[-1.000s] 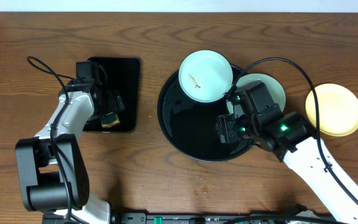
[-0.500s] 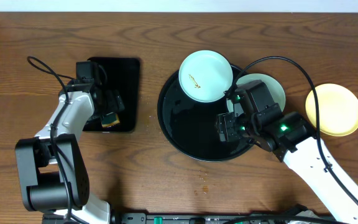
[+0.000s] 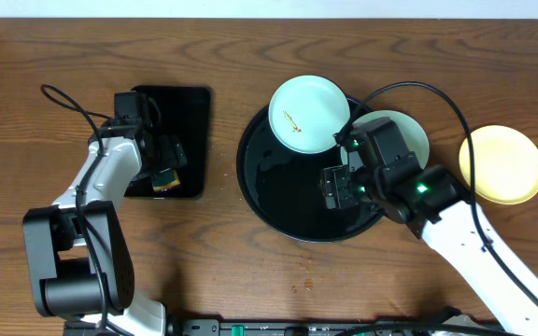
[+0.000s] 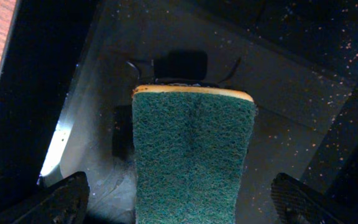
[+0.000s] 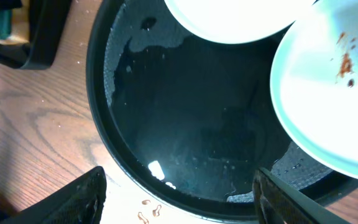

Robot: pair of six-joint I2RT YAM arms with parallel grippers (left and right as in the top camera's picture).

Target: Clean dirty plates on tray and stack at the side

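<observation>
Hovering above the glossy floor of the round black tray (image 3: 278, 187), the right gripper (image 5: 182, 193) has its jaws well apart and empty, touching nothing. The left gripper (image 4: 180, 202) has its jaws spread wide on either side of a green sponge (image 4: 191, 162), with a gap showing at each finger. The sponge lies in the rectangular black tray (image 3: 183, 107) at left.

Plates: one mint plate (image 3: 308, 114), bearing a small brown smear, sits across the round tray's far rim. A second mint plate (image 3: 411, 131), also smeared brown, rests over the right rim, partly hidden under the right arm. The yellow plate (image 3: 502, 164) lies on the table to the right, apart from the tray.

Against the frame one second earlier, the right gripper has shifted slightly left over the tray. The plates, sponge and left arm are unchanged.

Surface: a dark wood-grain table (image 3: 213, 271), with a pale strip (image 3: 269, 7) along its far edge.
</observation>
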